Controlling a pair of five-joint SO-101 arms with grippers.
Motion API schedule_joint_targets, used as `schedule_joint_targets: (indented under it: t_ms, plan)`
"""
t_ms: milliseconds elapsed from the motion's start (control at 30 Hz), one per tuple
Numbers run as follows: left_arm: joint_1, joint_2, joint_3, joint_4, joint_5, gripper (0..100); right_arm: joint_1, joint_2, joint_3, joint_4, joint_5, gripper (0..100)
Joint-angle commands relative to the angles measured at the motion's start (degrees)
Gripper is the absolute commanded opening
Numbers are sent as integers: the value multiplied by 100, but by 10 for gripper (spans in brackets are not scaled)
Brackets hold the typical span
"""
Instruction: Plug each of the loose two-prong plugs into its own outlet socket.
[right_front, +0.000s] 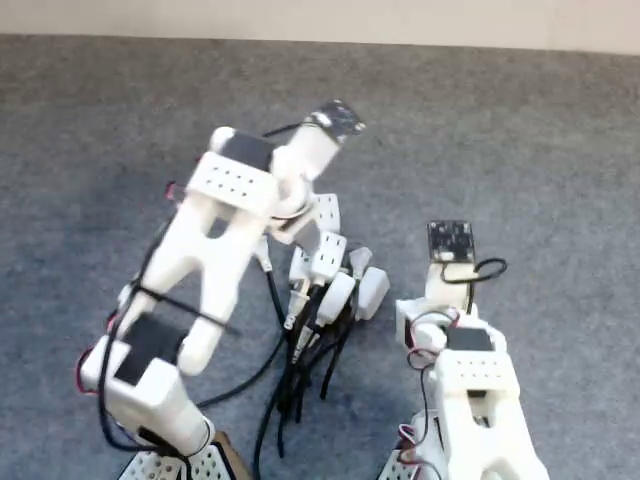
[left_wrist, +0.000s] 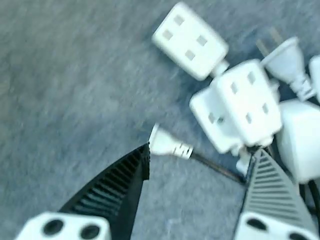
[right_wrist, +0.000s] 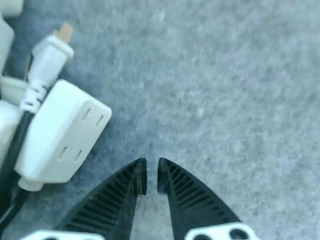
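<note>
Several white outlet blocks and white two-prong plugs on black cords lie clustered (right_front: 330, 268) on the grey carpet. My left gripper (left_wrist: 200, 157) is open some way above the carpet. A small white plug (left_wrist: 167, 145) lies below its fingers. Beyond it sit three outlet blocks (left_wrist: 189, 40) (left_wrist: 240, 106) and a loose plug (left_wrist: 289, 59) with bare prongs. My right gripper (right_wrist: 150, 176) is shut on nothing, low over bare carpet. Beside it lie an outlet block (right_wrist: 62, 132) and a loose plug (right_wrist: 47, 59).
Black cords (right_front: 300, 385) trail from the cluster toward the arm bases. The left arm (right_front: 215, 230) leans over the cluster; the right arm (right_front: 465, 370) stands to its right. Open carpet (right_front: 540, 160) lies beyond and to both sides.
</note>
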Motion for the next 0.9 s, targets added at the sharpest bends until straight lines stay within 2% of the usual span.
schedule_joint_targets:
  t_ms: [0,100,233,400,567,633,800,867]
  plan:
    - [330,171,-259,-396,62,319,-119,-804,259,-154,-53,56]
    - [576,295,-251,-484,202,319,-435,-1446,602,-127,-53,56]
    - [787,470,-224,-536,571,319,-444,-2026,813,136,-53,56]
    - [760,963,-215,-738,1116,319,-444,-2369,857,242,-53,56]
    - [752,1367,-224,-730,1187,316,-444,-2387,866,242,-53,56]
    - [752,1429,-233,-730,1187,264,-444,-2387,866,242,-44,56]
    - [453,1402,-259,-695,1169,28,-444,-2387,866,242,114,56]
    - [233,1385,-286,-642,1160,4,-444,-2387,866,242,114,56]
